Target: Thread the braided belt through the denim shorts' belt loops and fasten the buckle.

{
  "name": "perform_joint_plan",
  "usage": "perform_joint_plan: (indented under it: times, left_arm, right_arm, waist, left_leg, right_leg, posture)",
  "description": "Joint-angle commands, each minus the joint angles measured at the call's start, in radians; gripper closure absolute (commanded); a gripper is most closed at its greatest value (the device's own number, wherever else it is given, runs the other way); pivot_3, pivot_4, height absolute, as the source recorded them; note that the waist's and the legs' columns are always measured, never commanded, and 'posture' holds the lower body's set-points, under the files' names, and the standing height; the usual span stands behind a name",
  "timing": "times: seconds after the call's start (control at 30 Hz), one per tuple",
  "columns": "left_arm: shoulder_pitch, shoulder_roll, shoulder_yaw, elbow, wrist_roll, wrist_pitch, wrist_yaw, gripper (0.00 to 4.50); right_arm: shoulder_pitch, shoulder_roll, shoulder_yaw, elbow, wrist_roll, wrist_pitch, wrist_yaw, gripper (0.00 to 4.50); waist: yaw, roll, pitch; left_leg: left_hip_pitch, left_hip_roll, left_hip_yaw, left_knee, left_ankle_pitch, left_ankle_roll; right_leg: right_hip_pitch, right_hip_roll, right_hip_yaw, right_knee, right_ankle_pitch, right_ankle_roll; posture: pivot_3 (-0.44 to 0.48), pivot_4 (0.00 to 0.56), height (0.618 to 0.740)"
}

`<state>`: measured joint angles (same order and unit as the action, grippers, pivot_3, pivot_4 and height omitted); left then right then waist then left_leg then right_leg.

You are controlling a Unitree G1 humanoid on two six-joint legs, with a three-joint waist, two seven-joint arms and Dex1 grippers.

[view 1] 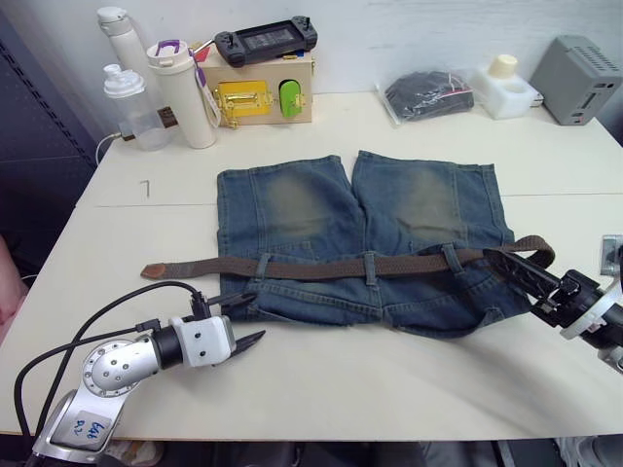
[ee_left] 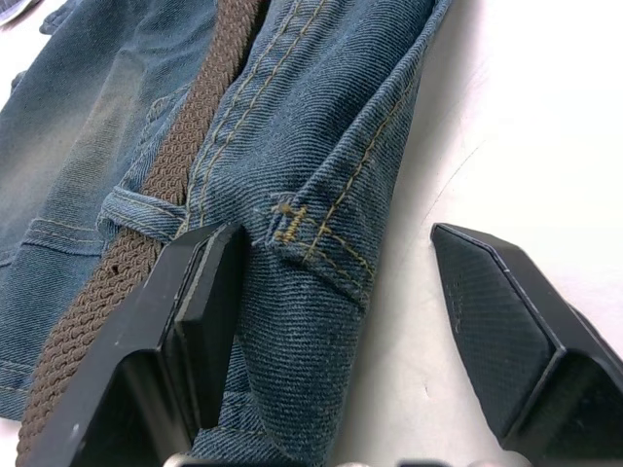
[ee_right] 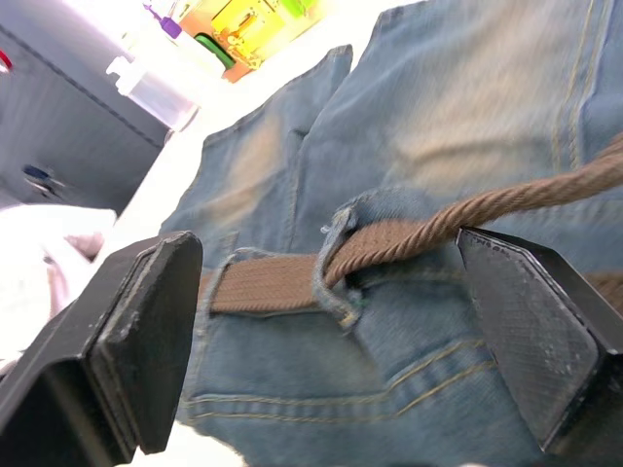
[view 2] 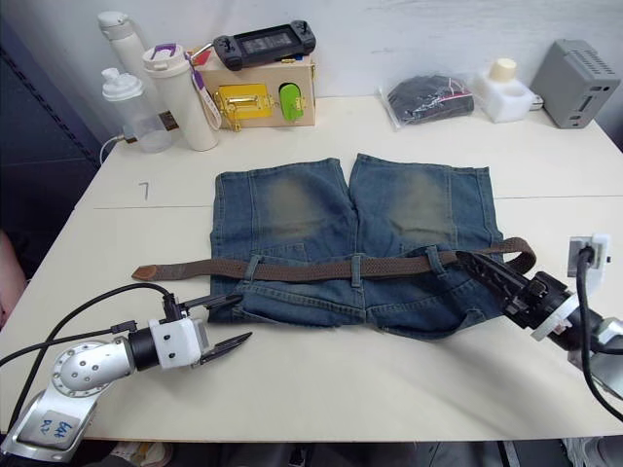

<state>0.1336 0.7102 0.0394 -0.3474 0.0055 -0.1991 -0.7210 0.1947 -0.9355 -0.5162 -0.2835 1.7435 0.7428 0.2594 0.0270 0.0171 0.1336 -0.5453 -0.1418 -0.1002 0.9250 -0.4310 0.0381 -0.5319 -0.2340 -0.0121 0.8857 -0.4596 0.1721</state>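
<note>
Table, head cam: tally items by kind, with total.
Drink bottles: 3 — white flask, clear bottle, white tumbler
Clothing: 2 — denim shorts, braided belt
Boxes: 2 — latch box, grey box
Handheld console: 1
Plastic bag: 1
White holder: 1
Hex key: 1
Total: 11

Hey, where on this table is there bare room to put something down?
Bare: the near table strip between shorts and front edge, bordered by both open end effectors, left and right; also the far right, between shorts and grey box. Crowded: the back left, with bottles and wooden box.
</note>
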Motion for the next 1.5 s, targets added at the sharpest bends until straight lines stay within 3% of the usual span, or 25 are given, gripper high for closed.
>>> perform_joint_plan:
  times: [0.03,0.17,0.27,0.5,0.53,0.7,0.8,1.07,1.23,1.33,1.37,1.4,1.47,1.5]
  left_arm:
    - [0.01,0.009,0.009,-0.011,0.008,-0.008,0.002,1.09]
    - [0.013,0.008,0.007,-0.016,0.011,-0.007,0.003,1.09]
    - [0.015,0.011,0.009,-0.018,0.011,-0.008,0.003,1.09]
    - [0.013,0.012,0.008,-0.021,0.014,-0.007,0.004,1.09]
    - [0.012,0.011,0.006,-0.022,0.014,-0.006,0.004,1.09]
    - [0.006,0.003,0.001,-0.019,0.016,-0.002,0.011,1.09]
    - [-0.001,-0.018,0.01,-0.02,-0.001,0.014,0.031,1.09]
    - [0.006,-0.026,0.066,-0.032,-0.061,0.061,0.034,1.09]
    - [0.013,-0.028,0.084,-0.044,-0.082,0.075,0.03,1.09]
    - [0.022,-0.029,0.094,-0.053,-0.094,0.085,0.029,1.09]
    - [0.029,-0.031,0.103,-0.052,-0.101,0.089,0.032,1.09]
    - [0.037,-0.031,0.111,-0.049,-0.104,0.089,0.033,1.09]
    - [0.046,-0.031,0.124,-0.043,-0.11,0.088,0.034,1.09]
    - [0.049,-0.033,0.132,-0.039,-0.115,0.09,0.035,1.09]
  right_arm:
    - [-0.059,0.035,0.003,0.021,0.08,0.02,-0.11,0.02]
    - [-0.105,0.085,-0.007,0.042,0.111,0.021,-0.186,0.02]
    - [-0.117,0.102,0.006,0.049,0.105,0.036,-0.247,0.79]
    - [-0.154,0.149,-0.004,0.063,0.114,0.04,-0.307,4.22]
    - [-0.164,0.159,-0.009,0.059,0.105,0.033,-0.301,4.47]
    - [-0.235,0.257,-0.05,-0.013,0.005,-0.067,-0.224,4.47]
    - [-0.2,0.273,0.006,-0.048,-0.072,-0.035,-0.191,4.47]
    - [-0.177,0.274,0.032,-0.036,-0.125,0.003,-0.278,4.47]
    - [-0.156,0.19,-0.047,-0.027,-0.054,0.066,-0.232,2.41]
    - [-0.133,0.119,-0.09,-0.009,-0.037,0.114,-0.175,0.84]
    - [-0.112,0.067,-0.126,-0.004,-0.039,0.158,-0.094,0.33]
    - [-0.088,0.014,-0.162,-0.008,-0.054,0.204,0.001,0.07]
    - [-0.046,-0.068,-0.206,-0.022,-0.106,0.263,0.156,0.07]
    - [-0.006,-0.118,-0.206,-0.074,-0.212,0.246,0.279,0.07]
  waist:
    - [-0.001,0.0,0.0]
    - [0.0,0.0,0.0]
    - [0.0,0.0,0.0]
    - [-0.001,0.0,0.0]
    - [-0.001,0.0,0.0]
    - [-0.002,0.0,0.0]
    - [0.0,0.0,0.0]
    - [-0.005,-0.001,-0.001]
    - [-0.002,-0.001,-0.001]
    - [-0.003,-0.001,-0.001]
    - [-0.003,-0.002,-0.001]
    - [-0.002,-0.002,-0.001]
    - [-0.002,-0.001,-0.001]
    - [-0.003,-0.002,-0.001]
  left_leg:
    - [0.0,0.0,0.0,0.0,0.0,0.0]
    - [0.0,0.0,0.0,0.0,0.0,0.0]
    - [0.0,0.0,0.0,0.0,0.0,0.0]
    - [0.0,0.0,0.0,0.0,0.0,0.0]
    - [0.0,0.0,0.0,0.0,0.0,0.0]
    - [0.001,-0.001,0.0,-0.001,0.0,0.0]
    - [0.001,-0.001,0.0,-0.001,0.0,0.0]
    - [0.001,-0.001,0.0,-0.001,0.0,0.0]
    - [0.001,-0.002,0.0,-0.001,0.0,0.0]
    - [0.001,-0.002,0.0,-0.001,0.0,0.001]
    - [0.001,-0.002,0.0,-0.001,0.0,0.001]
    - [0.001,-0.002,0.0,-0.001,0.0,0.001]
    - [0.001,-0.002,0.0,-0.002,0.0,0.001]
    - [0.001,-0.002,0.0,-0.002,0.0,0.001]
  right_leg:
    - [0.0,0.0,0.0,0.0,0.0,0.0]
    - [0.0,0.0,0.0,0.0,0.0,0.0]
    - [0.0,0.0,0.0,0.0,0.0,0.0]
    - [0.0,0.001,0.001,0.001,0.0,0.0]
    - [0.0,0.001,0.001,0.001,0.0,0.0]
    - [0.0,0.001,0.001,0.001,0.0,0.0]
    - [0.0,0.001,0.002,0.001,0.0,0.0]
    - [-0.001,0.001,0.003,0.002,0.0,0.0]
    - [-0.001,0.001,0.003,0.002,0.0,0.0]
    - [-0.001,0.001,0.003,0.002,0.0,0.0]
    - [-0.001,0.001,0.003,0.002,0.0,0.0]
    - [0.0,0.001,0.003,0.002,0.0,0.0]
    - [0.0,0.001,0.003,0.001,0.0,0.0]
    - [0.0,0.001,0.002,0.0,0.0,0.0]
  posture:
    - [0.0,0.15,0.645]
    - [0.0,0.15,0.645]
    - [0.0,0.15,0.645]
    - [0.0,0.15,0.645]
    - [0.0,0.15,0.645]
    - [0.0,0.15,0.645]
    - [0.0,0.15,0.645]
    - [0.0,0.15,0.645]
    - [0.0,0.15,0.645]
    - [0.0,0.15,0.645]
    - [0.0,0.15,0.645]
    - [0.0,0.15,0.645]
    - [0.0,0.15,0.645]
    - [0.0,0.15,0.645]
